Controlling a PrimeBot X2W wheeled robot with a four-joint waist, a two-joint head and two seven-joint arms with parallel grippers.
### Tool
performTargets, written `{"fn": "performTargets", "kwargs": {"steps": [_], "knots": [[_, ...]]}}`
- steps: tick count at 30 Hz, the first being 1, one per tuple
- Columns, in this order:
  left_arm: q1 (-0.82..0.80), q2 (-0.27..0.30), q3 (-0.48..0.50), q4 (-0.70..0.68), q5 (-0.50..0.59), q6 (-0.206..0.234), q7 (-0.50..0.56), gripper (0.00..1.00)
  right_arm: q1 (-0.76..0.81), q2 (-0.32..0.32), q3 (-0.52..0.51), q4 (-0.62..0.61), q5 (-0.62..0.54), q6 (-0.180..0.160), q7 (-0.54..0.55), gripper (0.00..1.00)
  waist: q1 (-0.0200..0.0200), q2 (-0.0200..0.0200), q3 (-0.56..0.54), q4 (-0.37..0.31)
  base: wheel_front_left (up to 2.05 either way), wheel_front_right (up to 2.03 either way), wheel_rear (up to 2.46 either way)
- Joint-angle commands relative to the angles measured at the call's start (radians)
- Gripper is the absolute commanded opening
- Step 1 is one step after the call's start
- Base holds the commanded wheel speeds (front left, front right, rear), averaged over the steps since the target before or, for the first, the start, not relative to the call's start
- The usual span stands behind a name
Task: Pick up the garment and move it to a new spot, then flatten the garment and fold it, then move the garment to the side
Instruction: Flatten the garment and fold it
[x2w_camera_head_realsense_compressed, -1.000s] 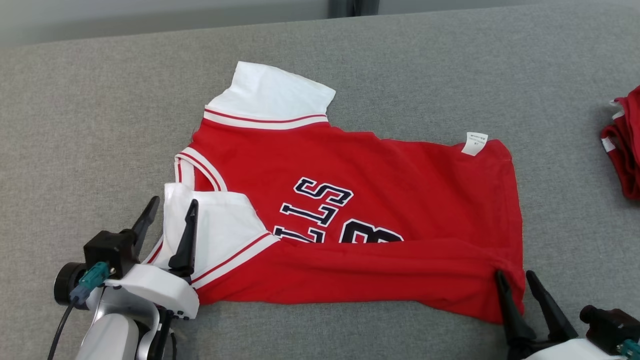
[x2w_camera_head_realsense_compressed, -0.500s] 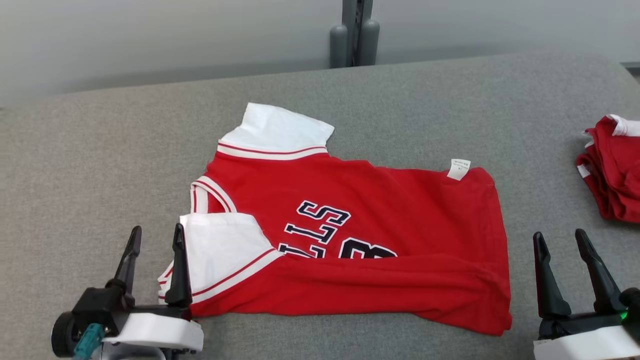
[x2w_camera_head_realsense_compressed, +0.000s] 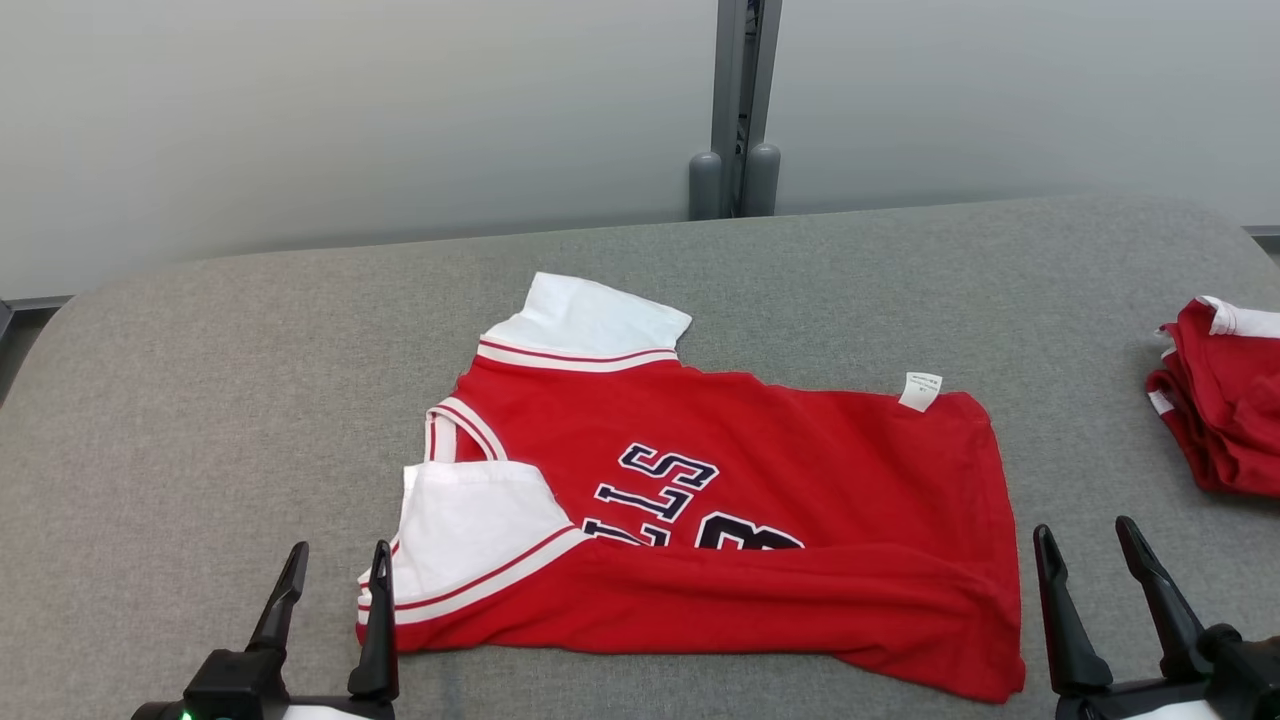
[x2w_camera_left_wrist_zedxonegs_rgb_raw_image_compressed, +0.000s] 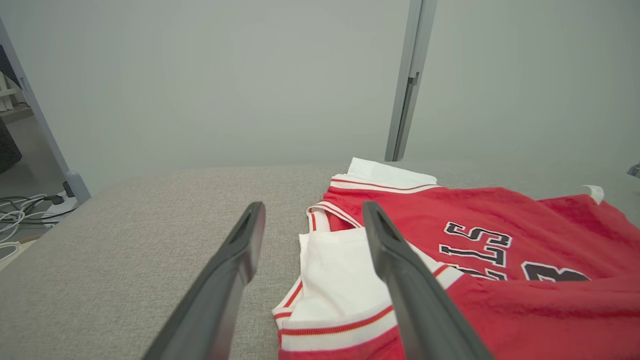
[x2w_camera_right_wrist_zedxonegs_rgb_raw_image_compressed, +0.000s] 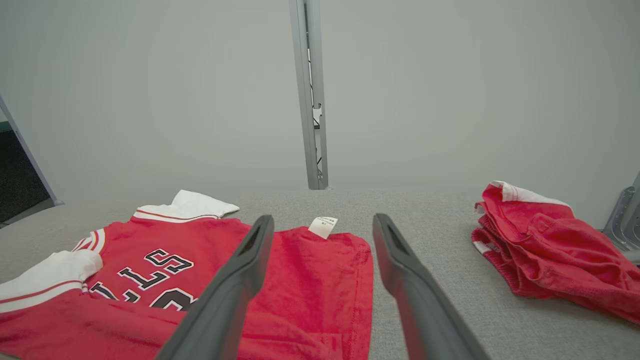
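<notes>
Soft, even light — faint shadows, sharp focus throughout.

**Red jersey (x2w_camera_head_realsense_compressed: 780, 470) lying half-folded on grey table (x2w_camera_head_realsense_compressed: 200, 400)**

It is lying flat mid-table, collar end pointing left and hem right. Its near long edge is sitting doubled over, covering the lower part of the dark lettering (x2w_camera_head_realsense_compressed: 665, 485). A small white tag (x2w_camera_head_realsense_compressed: 920, 391) is sticking out at the far hem corner.
</notes>
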Motion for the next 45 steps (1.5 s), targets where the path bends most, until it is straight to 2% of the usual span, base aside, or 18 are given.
{"fn": "performTargets", "kwargs": {"steps": [1, 11, 19, 35, 38, 39, 41, 42, 43, 44, 45], "knots": [[-0.004, 0.006, 0.000, 0.005, -0.001, -0.004, -0.004, 1.00, 0.009, 0.000, 0.000, 0.001, 0.005, 0.000, 0.005, 1.00, 0.0000, 0.0000, -0.001, 0.000, 0.00, 0.00, 0.00], [-0.024, 0.011, -0.007, 0.020, -0.006, -0.004, -0.004, 1.00, 0.003, 0.004, 0.003, 0.009, 0.015, 0.000, 0.004, 1.00, 0.0000, 0.0000, 0.001, 0.000, 0.00, 0.00, 0.00], [-0.062, 0.016, -0.027, 0.067, -0.018, -0.022, 0.031, 1.00, -0.014, 0.007, 0.011, 0.036, 0.029, 0.000, 0.006, 1.00, 0.0000, 0.0000, 0.026, -0.004, 0.00, 0.00, 0.00], [-0.128, 0.005, -0.015, 0.280, -0.107, -0.050, 0.104, 1.00, -0.051, 0.029, 0.066, 0.341, 0.097, 0.000, -0.010, 1.00, 0.0000, 0.0000, 0.143, -0.027, 0.00, 0.00, 0.00], [-0.153, 0.005, -0.017, 0.302, -0.130, -0.072, 0.131, 1.00, -0.100, 0.032, 0.098, 0.420, 0.122, 0.000, -0.011, 1.00, 0.0000, 0.0000, 0.168, -0.032, 0.00, 0.00, 0.00], [-0.160, 0.005, -0.018, 0.304, -0.133, -0.077, 0.135, 0.83, -0.114, 0.032, 0.108, 0.439, 0.130, 0.000, -0.008, 1.00, 0.0000, 0.0000, 0.175, -0.032, 0.00, 0.00, 0.00], [-0.169, 0.007, -0.021, 0.313, -0.142, -0.085, 0.142, 0.00, -0.140, 0.034, 0.127, 0.474, 0.148, 0.000, -0.006, 1.00, 0.0000, 0.0000, 0.183, -0.033, 0.00, 0.00, 0.00], [-0.173, 0.005, -0.021, 0.317, -0.147, -0.089, 0.144, 0.00, -0.150, 0.035, 0.139, 0.490, 0.157, 0.000, -0.005, 0.98, 0.0000, 0.0000, 0.187, -0.033, 0.00, 0.00, 0.00], [-0.177, 0.004, -0.022, 0.320, -0.149, -0.092, 0.145, 0.00, -0.162, 0.036, 0.149, 0.505, 0.165, 0.000, -0.004, 0.42, 0.0000, 0.0000, 0.189, -0.032, 0.00, 0.00, 0.00], [-0.181, 0.005, -0.022, 0.322, -0.150, -0.093, 0.142, 0.00, -0.172, 0.036, 0.155, 0.513, 0.171, 0.000, -0.004, 0.15, 0.0000, 0.0000, 0.191, -0.030, 0.00, 0.00, 0.00], [-0.183, 0.007, -0.021, 0.323, -0.152, -0.093, 0.135, 0.00, -0.181, 0.037, 0.162, 0.520, 0.178, 0.000, -0.003, 0.00, 0.0000, 0.0000, 0.193, -0.028, 0.00, 0.00, 0.00]]}}
